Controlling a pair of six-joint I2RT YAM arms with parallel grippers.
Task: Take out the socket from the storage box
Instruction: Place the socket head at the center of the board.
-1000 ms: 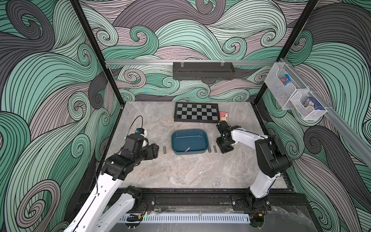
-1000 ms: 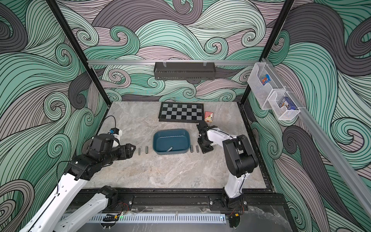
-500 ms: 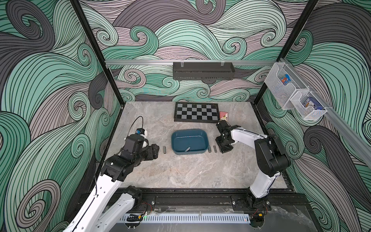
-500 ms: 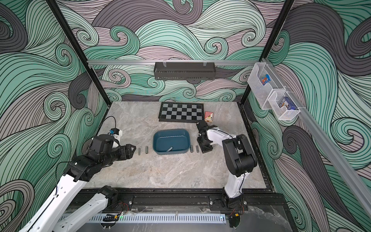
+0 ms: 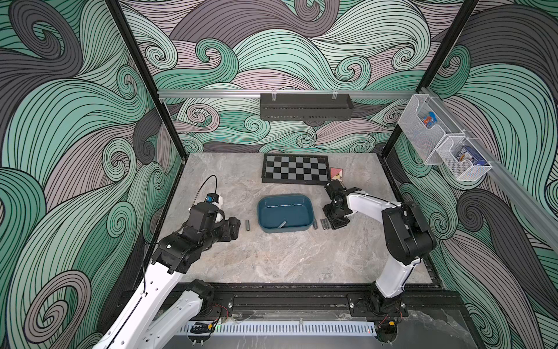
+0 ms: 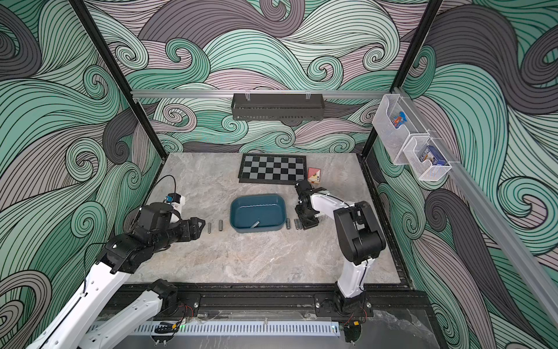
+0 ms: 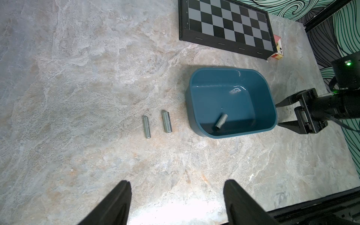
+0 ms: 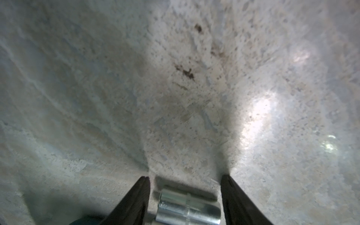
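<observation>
1. A shallow dark teal-blue plastic storage box (image 5: 308,201) (image 6: 280,201) (image 7: 200,97), rectangular with rounded corners, stands open near the middle of the grey marbled bench (image 5: 271,263) (image 6: 241,260).
2. One short silver metal cylinder, the socket in the box (image 5: 282,224) (image 6: 255,224) (image 7: 221,121), lies at a slant on the box floor, close to the wall nearest the arms' bases.
3. Two silver sockets (image 6: 209,227) (image 7: 146,126) lie side by side on the bench on the left arm's side of the box, parallel to each other and clear of its wall.
4. On the box's other side, one silver socket (image 5: 315,223) (image 6: 288,223) lies on the bench just beside the wall, with two more close by.
5. The right tool (image 5: 333,222) (image 6: 306,224) (image 8: 185,177) points down at the bench near that wall. Its black fingers (image 8: 136,198) stand apart, and a shiny socket (image 8: 189,208) lies crosswise between them on the bench. A gap shows at one finger, so the socket is not clamped.
6. The left tool (image 5: 234,229) (image 6: 200,225) (image 7: 177,183) hangs high over the bench with its fingers spread wide and holding nothing. It faces the two sockets and is well apart from the box.
7. A black-and-grey chessboard (image 5: 294,169) (image 7: 226,25) lies at the back of the bench, with a small red-and-white card pack (image 5: 336,173) touching its corner.
</observation>
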